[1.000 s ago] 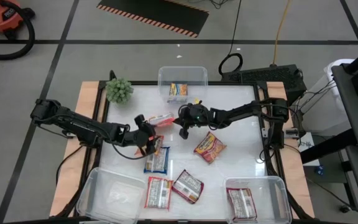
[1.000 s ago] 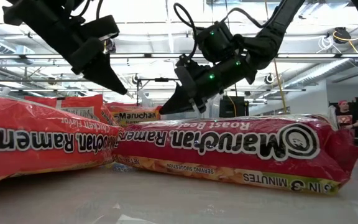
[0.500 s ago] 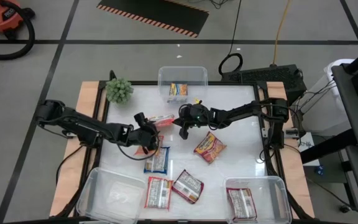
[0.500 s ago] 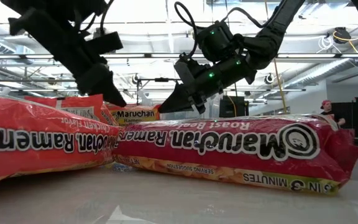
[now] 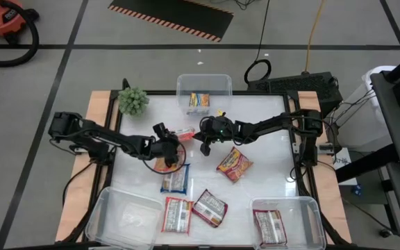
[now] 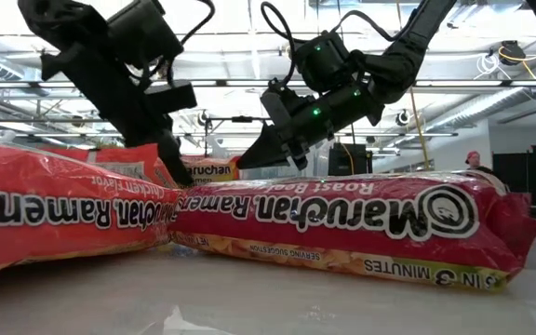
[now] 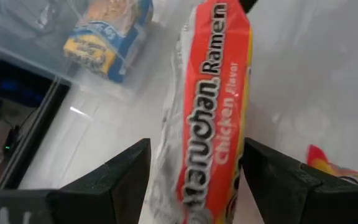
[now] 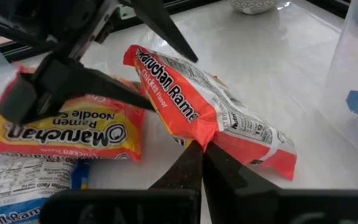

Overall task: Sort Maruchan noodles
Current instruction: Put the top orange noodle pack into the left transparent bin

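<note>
An orange-red Maruchan chicken packet (image 5: 183,132) hangs mid-table between both grippers. My right gripper (image 5: 202,140) is shut on it. My left gripper (image 5: 167,142) is open; in the left wrist view its fingers (image 7: 123,177) stand on either side of the packet (image 7: 213,106) without clearly touching it. A yellow-orange packet (image 8: 73,134) lies flat below the left gripper, partly over a blue-and-white packet (image 5: 176,178). Three red packets (image 5: 178,214) (image 5: 210,207) (image 5: 235,164) lie flat farther toward the near edge. One packet sits in the far tub (image 5: 198,101) and one in the near right tub (image 5: 269,226). My right gripper pinches the orange-red packet between its two fingers at one corner, coming from the table's right. The packet stands tilted on edge, with its free end (image 8: 132,56) toward the left gripper. Whether its lower corner (image 8: 281,168) touches the table, I cannot tell.
Clear tubs stand at the far edge (image 5: 222,82), the near left corner (image 5: 120,208) and the near right corner (image 5: 304,208). A green plant (image 5: 133,101) sits at the far left corner. In the low view, two big red packets (image 6: 342,219) fill the foreground.
My left gripper has moved down, up to the free end of the packet held by the right gripper, so that its open fingers now straddle it. The right gripper and the packet have stayed where they were.
</note>
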`<state>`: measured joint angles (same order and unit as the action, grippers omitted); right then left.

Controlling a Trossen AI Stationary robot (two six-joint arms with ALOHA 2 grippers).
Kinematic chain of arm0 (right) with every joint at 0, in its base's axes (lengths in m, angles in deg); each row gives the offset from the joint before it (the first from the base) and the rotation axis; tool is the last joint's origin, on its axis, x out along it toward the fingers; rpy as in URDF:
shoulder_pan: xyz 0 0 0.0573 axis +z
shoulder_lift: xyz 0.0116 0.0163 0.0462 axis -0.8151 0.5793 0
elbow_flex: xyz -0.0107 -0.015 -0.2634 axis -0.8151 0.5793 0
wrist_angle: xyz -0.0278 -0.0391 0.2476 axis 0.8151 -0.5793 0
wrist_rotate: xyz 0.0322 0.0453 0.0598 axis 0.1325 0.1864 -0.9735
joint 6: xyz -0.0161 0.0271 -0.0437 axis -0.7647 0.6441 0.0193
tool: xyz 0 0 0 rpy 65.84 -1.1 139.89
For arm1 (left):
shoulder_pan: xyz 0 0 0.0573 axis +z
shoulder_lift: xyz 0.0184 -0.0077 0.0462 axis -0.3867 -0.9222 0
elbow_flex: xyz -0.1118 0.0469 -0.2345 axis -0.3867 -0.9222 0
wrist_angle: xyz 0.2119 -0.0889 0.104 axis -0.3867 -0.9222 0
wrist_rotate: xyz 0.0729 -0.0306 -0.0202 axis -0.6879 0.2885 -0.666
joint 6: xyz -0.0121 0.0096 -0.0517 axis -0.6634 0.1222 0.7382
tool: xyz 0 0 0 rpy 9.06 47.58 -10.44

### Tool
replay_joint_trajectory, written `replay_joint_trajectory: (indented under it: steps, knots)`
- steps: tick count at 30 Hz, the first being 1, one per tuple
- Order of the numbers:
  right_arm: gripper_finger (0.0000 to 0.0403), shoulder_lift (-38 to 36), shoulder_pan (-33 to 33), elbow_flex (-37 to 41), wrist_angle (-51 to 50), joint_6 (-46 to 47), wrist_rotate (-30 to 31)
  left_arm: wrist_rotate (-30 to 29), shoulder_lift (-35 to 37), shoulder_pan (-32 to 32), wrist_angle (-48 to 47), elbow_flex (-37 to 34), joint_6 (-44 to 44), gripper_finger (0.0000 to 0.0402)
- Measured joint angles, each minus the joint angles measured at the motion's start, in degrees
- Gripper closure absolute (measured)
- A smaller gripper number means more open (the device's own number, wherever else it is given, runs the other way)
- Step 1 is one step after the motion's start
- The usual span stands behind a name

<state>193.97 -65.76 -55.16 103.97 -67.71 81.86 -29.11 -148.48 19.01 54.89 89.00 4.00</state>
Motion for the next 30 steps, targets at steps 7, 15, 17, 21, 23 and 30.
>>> replay_joint_trajectory:
  steps: [7,15,17,21,23,30]
  knots:
    - [0.0403,0.0,0.0,0.0,-1.3,0.0,0.0,1.5,-2.6,1.9,5.3,0.0,-3.1,0.0151]
    - [0.0403,0.0,-0.1,0.0,-2.2,0.0,0.0,1.6,-2.8,2.3,6.0,0.0,-5.1,0.0174]
    - [0.0403,0.0,-0.2,0.0,-1.6,0.0,0.0,1.6,-2.8,2.3,5.8,0.0,-5.1,0.0197]
    - [0.0403,0.0,-0.2,0.0,-1.3,0.0,0.0,1.3,-2.4,2.2,5.5,0.0,-5.4,0.0253]
    - [0.0401,-0.6,-0.3,0.0,-2.1,0.0,0.1,0.8,-2.3,2.0,5.4,0.0,-5.8,0.0274]
    - [0.0353,-7.3,-0.8,0.0,-7.2,-2.0,0.3,0.8,-2.1,0.9,5.3,0.0,-5.5,0.0272]
